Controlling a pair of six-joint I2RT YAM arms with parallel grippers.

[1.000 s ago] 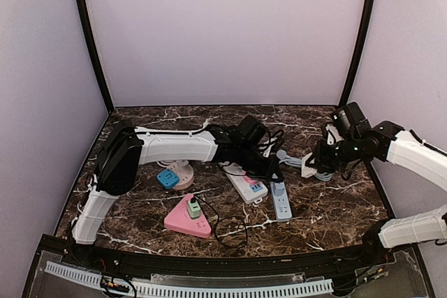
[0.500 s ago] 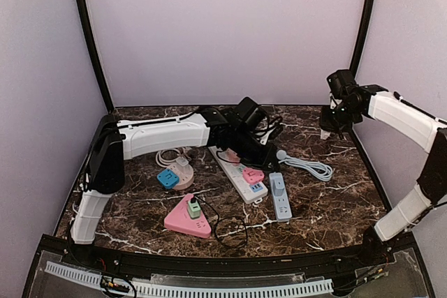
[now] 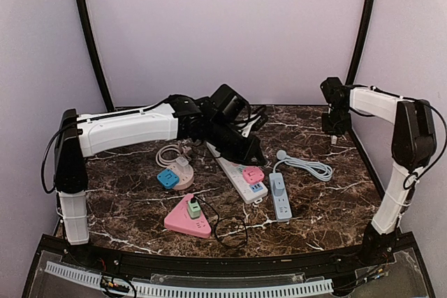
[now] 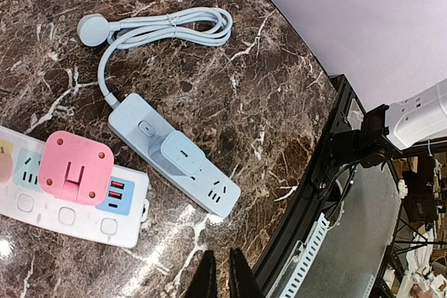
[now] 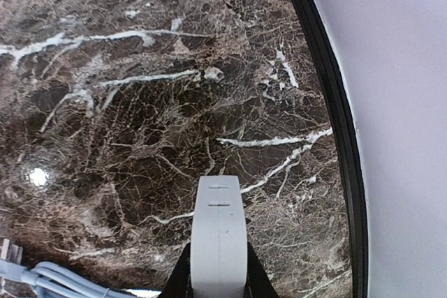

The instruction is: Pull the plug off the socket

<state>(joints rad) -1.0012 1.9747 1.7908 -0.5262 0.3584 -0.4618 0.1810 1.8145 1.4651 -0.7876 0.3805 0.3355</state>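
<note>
My right gripper (image 3: 334, 129) is shut on a white plug (image 5: 218, 235) and holds it above the marble table at the back right corner, away from every socket. My left gripper (image 3: 253, 158) is shut and empty, hovering over the near end of the white power strip (image 3: 241, 179); in the left wrist view its fingertips (image 4: 222, 262) point at bare table (image 4: 279, 137). A light blue power strip (image 4: 209, 190) lies in the middle with a light blue adapter (image 4: 183, 153) plugged into it. A pink adapter (image 4: 75, 167) sits in the white strip.
A pink triangular socket (image 3: 183, 224) with a green plug (image 3: 193, 207) lies near the front. A round pink socket (image 3: 183, 172) with a blue plug (image 3: 167, 177) lies to the left. The blue strip's coiled cable (image 3: 307, 167) lies at the right. The table's black edge (image 5: 328, 102) runs beside my right gripper.
My right arm has swung from the table's middle right to the back right corner with the white plug. My left arm has drawn back and up to the left.
</note>
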